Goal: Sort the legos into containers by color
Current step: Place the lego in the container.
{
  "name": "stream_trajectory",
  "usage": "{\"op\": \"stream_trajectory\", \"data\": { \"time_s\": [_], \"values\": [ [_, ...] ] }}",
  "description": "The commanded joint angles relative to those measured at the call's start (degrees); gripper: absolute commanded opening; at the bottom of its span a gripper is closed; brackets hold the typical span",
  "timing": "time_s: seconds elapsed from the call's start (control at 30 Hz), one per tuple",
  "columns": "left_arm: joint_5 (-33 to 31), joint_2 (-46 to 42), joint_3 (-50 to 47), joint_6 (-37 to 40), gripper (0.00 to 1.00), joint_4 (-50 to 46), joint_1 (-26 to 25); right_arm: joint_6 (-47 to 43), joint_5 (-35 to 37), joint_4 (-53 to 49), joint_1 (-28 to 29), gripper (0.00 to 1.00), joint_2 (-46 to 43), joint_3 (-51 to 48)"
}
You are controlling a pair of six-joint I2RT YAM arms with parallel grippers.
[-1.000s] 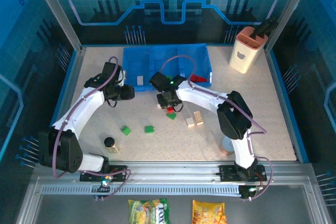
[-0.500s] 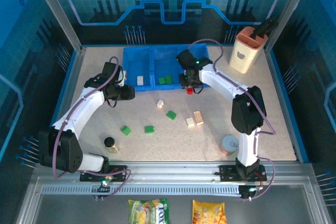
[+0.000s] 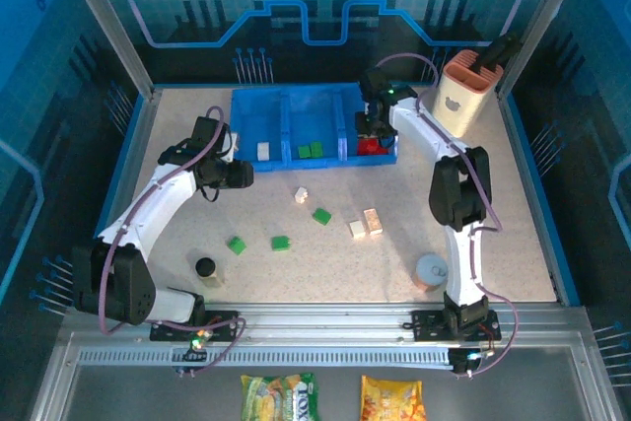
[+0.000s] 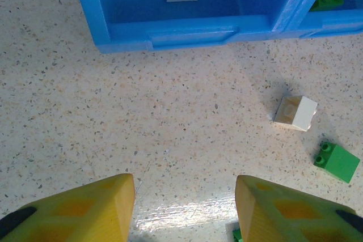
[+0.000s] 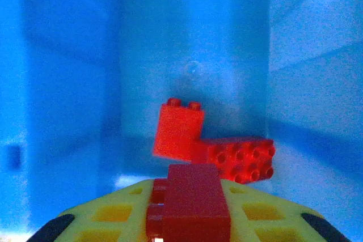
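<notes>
The right gripper (image 3: pixel 367 131) is out at the far side of the table (image 3: pixel 513 204), hanging over the right-hand compartment of the blue tray (image 3: pixel 256 110). Its jaws are pinched tight on a red brick (image 5: pixel 195 196). Seen from its wrist, a pair of red bricks (image 5: pixel 235 157) lies on the floor of that compartment just beyond the held one, one of them tipped up against the other.

The left gripper (image 3: pixel 237 175) hangs well above the table, just to the near side of the tray's left end. Its jaws stand partly open, with nothing but bare tabletop between them.

The tray's left compartment holds one white brick (image 3: pixel 263 151). The middle compartment holds two green bricks (image 3: pixel 311 151) side by side.

Several pieces are loose on the table:
- A small white block (image 3: pixel 301 194) lies near the tray's middle.
- A green block (image 3: pixel 321 215) lies just nearer and to the right of it.
- Two cream blocks (image 3: pixel 373 221) lie side by side further right.
- Two green pieces (image 3: pixel 236 245) (image 3: pixel 281 242) lie nearer the arms.

A black cylinder (image 3: pixel 205 267) stands at the near left, and a silver can (image 3: pixel 430 271) stands at the near right beside the right arm. A peach-and-white holder (image 3: pixel 461 96) stands in the far right corner
</notes>
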Motion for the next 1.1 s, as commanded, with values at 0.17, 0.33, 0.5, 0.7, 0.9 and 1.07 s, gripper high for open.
{"op": "stream_trajectory", "data": {
  "time_s": [0.17, 0.33, 0.5, 0.7, 0.9, 1.07],
  "values": [
    [0.50, -0.04, 0.22, 1.11, 0.51, -0.52, 0.58, -4.12, -0.35, -0.34, -0.83, 0.31, 7.50, 8.03],
    [0.05, -0.05, 0.06, 1.29, 0.51, -0.47, 0.56, -4.80, -0.45, -0.34, -1.06, 0.31, 12.83, 12.17],
    [-0.22, 0.03, 0.10, 1.44, 0.51, -0.46, 0.56, -4.62, -0.80, 0.92, -1.13, 0.31, 16.02, 13.90],
    [-0.24, 0.38, 0.18, 1.48, 0.51, -0.57, 0.56, -4.25, -1.05, 2.66, -1.34, 0.31, 18.25, 15.19],
    [-0.36, 0.49, 0.15, 1.48, 0.51, -0.56, 0.56, -3.40, -1.69, 3.61, -1.38, 0.38, 19.25, 16.38],
    [-0.23, 0.60, 0.10, 1.38, 0.51, -0.55, 0.56, -3.30, -1.58, 3.26, -1.39, 0.44, 18.21, 17.03]
  ]
}}
